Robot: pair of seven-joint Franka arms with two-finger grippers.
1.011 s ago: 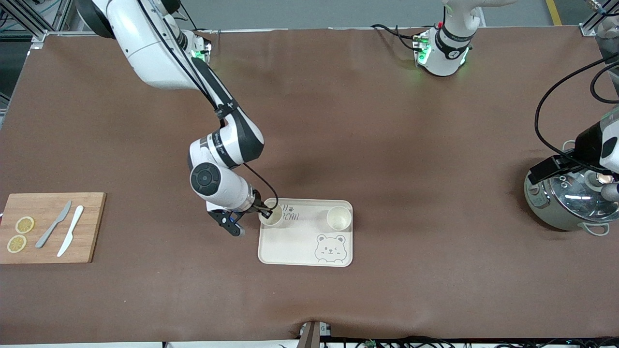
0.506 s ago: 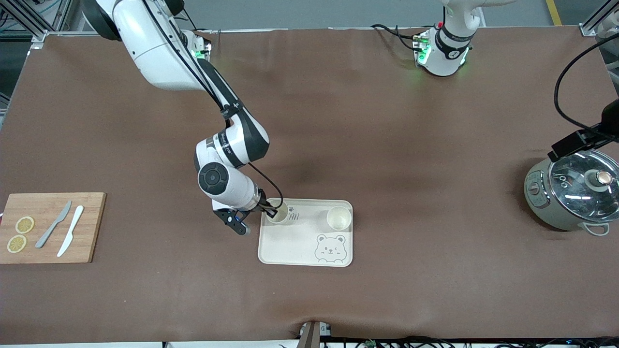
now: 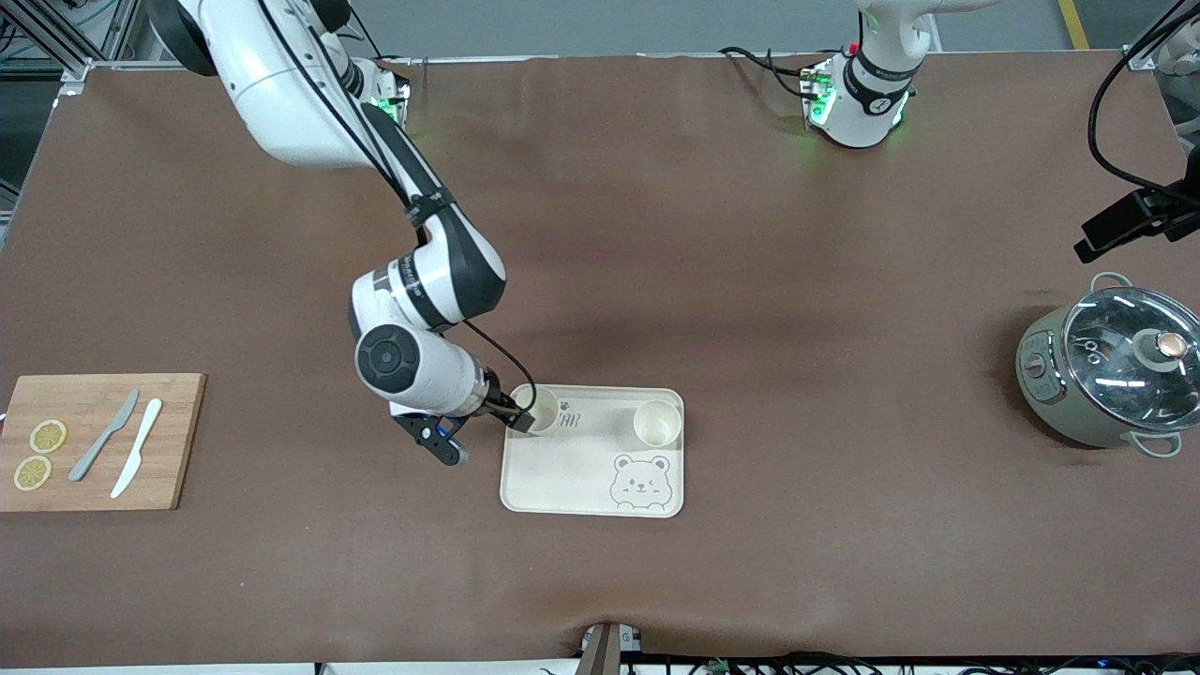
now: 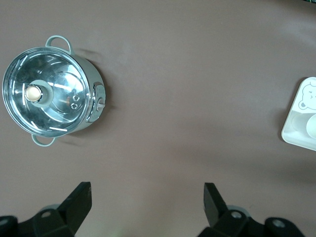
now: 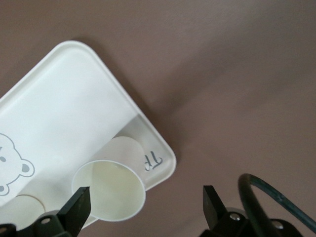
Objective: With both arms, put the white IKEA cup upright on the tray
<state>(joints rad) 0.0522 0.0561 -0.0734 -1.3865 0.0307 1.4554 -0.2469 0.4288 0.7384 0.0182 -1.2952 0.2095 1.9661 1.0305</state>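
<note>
A white cup [image 3: 543, 409] stands upright on the corner of the cream bear tray [image 3: 581, 473] toward the right arm's end; it also shows in the right wrist view [image 5: 111, 190]. My right gripper [image 3: 520, 418] is open at that corner, just above the cup. In the right wrist view [image 5: 145, 205] the cup's rim shows beside one finger [image 5: 79, 207]; the other finger is over bare table. A second white cup [image 3: 657, 423] stands upright on the tray, toward the left arm's end. My left gripper [image 3: 1122, 223] [image 4: 148, 195] is open and empty, high above the table near the pot.
A grey pot with a glass lid [image 3: 1111, 375] stands at the left arm's end of the table, seen too in the left wrist view [image 4: 49, 94]. A wooden cutting board [image 3: 98, 473] with two knives and lemon slices lies at the right arm's end.
The right gripper carried the cup a little farther onto the tray's corner, then opened and rose a little. The left gripper rose from over the pot toward its base.
</note>
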